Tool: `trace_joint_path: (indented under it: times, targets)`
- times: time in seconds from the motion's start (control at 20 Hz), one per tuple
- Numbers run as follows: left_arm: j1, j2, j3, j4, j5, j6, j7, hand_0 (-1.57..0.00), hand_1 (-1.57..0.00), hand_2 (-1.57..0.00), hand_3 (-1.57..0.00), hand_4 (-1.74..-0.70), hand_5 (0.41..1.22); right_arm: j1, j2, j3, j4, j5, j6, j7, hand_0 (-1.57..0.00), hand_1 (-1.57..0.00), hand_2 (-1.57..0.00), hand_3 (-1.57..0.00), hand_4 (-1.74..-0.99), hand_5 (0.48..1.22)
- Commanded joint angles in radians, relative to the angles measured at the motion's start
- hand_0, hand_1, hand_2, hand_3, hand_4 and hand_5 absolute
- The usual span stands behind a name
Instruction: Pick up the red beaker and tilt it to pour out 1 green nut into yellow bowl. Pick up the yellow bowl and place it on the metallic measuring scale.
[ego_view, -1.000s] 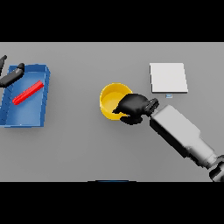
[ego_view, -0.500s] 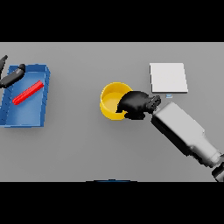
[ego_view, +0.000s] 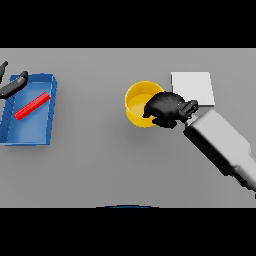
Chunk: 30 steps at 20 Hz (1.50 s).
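Right hand (ego_view: 166, 108) curled over bowl (ego_view: 139, 104) rim, scale (ego_view: 194, 88) just beside. Bowl likely light, stiff, slick-walled: rim pinch looks best. Beaker (ego_view: 32, 106) lies in tray (ego_view: 29, 132); left hand (ego_view: 13, 85) relaxed above it.

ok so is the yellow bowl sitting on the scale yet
Not yet. The yellow bowl is left of the scale, with the right hand curled over its right rim.
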Motion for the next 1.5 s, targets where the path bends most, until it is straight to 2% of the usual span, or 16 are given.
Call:
trace_joint_path:
  times: [0.0,0.1,0.15,0.2,0.25,0.4,0.6,0.75,0.9,1.1,1.25,1.3,1.45]
  targets:
    - [-0.002,-0.006,0.000,-0.002,0.007,-0.003,-0.003,0.00,0.00,0.00,0.00,-0.80,0.702,0.008,-0.014,-0.003,-0.012,-0.002,-0.001,-0.005,-1.57,-1.57,-1.49,-1.18,-1.739,1.219]
    - [0.000,-0.001,0.002,-0.010,0.009,-0.005,0.010,0.00,0.00,0.00,0.00,-0.80,0.704,0.002,-0.036,-0.032,-0.005,-0.011,-0.016,-0.007,-1.52,-1.57,-1.52,-1.18,-1.740,1.219]
    - [0.004,-0.004,0.001,-0.020,0.009,-0.003,0.016,0.00,0.00,0.00,0.00,-0.81,0.703,0.001,-0.050,-0.041,-0.010,-0.013,-0.008,0.011,-1.53,-1.57,-1.52,-1.18,-1.740,1.220]
    - [0.000,-0.008,0.002,-0.016,0.012,-0.003,0.027,0.00,0.00,0.00,0.00,-0.81,0.710,-0.001,-0.069,-0.052,-0.006,-0.015,-0.011,0.003,-1.54,-1.57,-1.49,-1.19,-1.740,1.220]
    - [0.005,-0.014,0.002,-0.023,0.017,-0.002,0.040,0.00,0.00,0.00,0.00,-0.82,0.717,-0.008,-0.073,-0.064,0.006,-0.011,-0.034,0.010,-1.54,-1.57,-1.49,-1.18,-1.740,1.220]
    - [0.005,-0.015,0.004,-0.028,0.019,-0.001,0.053,0.00,0.00,0.00,0.00,-0.83,0.733,-0.032,-0.104,-0.103,0.052,-0.015,-0.094,-0.016,-1.56,-1.57,-1.53,-1.16,-1.741,1.221]
    - [0.014,-0.017,0.009,-0.056,0.029,-0.002,0.080,0.00,0.00,0.00,0.00,-0.85,0.746,-0.076,-0.128,-0.134,0.197,0.003,-0.176,-0.033,-1.57,-1.57,-1.55,-1.15,-1.741,1.221]
    - [0.018,-0.018,0.006,-0.074,0.026,0.002,0.119,0.00,0.00,0.00,0.00,-0.85,0.760,-0.094,-0.122,-0.144,0.290,0.010,-0.224,-0.044,-1.57,-1.57,-1.55,-1.15,-1.741,1.221]
    - [0.031,-0.012,0.012,-0.088,0.035,-0.004,0.118,0.00,0.00,0.00,0.00,-0.86,0.768,-0.128,-0.112,-0.160,0.414,0.018,-0.270,-0.051,-1.57,-1.57,-1.53,-1.16,-1.741,1.221]
    - [0.026,-0.020,0.005,-0.092,0.030,0.002,0.137,0.00,0.00,0.00,0.00,-0.86,0.789,-0.141,-0.100,-0.167,0.535,0.020,-0.320,-0.100,-1.57,-1.57,-1.45,-1.24,-1.741,1.221]
    - [0.020,-0.016,-0.001,-0.071,0.018,-0.001,0.124,0.00,0.00,0.00,0.00,-0.86,0.804,-0.134,-0.080,-0.174,0.589,0.015,-0.350,-0.107,-1.57,-1.57,-1.40,-1.34,-1.741,1.221]
    - [0.010,-0.016,0.003,-0.070,0.022,-0.002,0.132,0.00,0.00,0.00,0.00,-0.86,0.807,-0.142,-0.070,-0.175,0.606,0.014,-0.349,-0.091,-1.57,-1.57,-1.39,-1.36,-1.741,1.221]
    - [0.023,-0.021,-0.002,-0.077,0.014,0.008,0.131,0.00,0.00,0.00,0.00,-0.85,0.802,-0.144,-0.076,-0.174,0.636,0.014,-0.354,-0.109,-1.57,-1.57,-1.38,-1.39,-1.741,1.221]
